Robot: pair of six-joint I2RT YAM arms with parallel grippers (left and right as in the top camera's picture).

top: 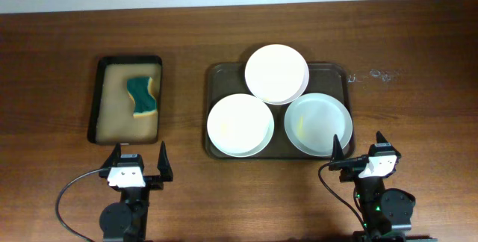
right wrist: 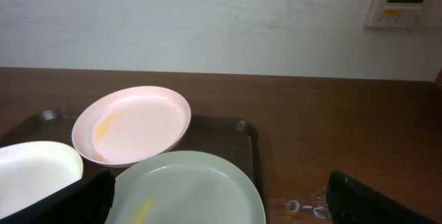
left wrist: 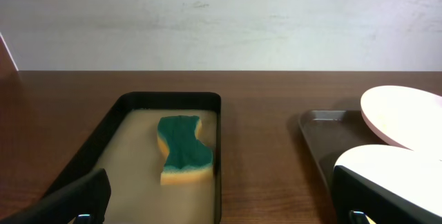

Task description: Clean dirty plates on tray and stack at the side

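Note:
Three white plates lie on the dark brown tray (top: pixel 216 74): a back plate (top: pixel 276 73) resting partly on the other two, a front-left plate (top: pixel 239 125) and a front-right plate (top: pixel 318 125). In the right wrist view the back plate (right wrist: pixel 132 124) and the front-right plate (right wrist: pixel 190 189) show yellow smears. My left gripper (top: pixel 140 164) is open and empty near the front edge, below the sponge tray. My right gripper (top: pixel 358 152) is open and empty just in front of the tray's right corner.
A smaller black tray with tan lining (top: pixel 127 98) stands at the left and holds a green-and-yellow sponge (top: pixel 143 96), also in the left wrist view (left wrist: pixel 182 148). Faint white marks (top: pixel 376 75) sit on the table right of the brown tray.

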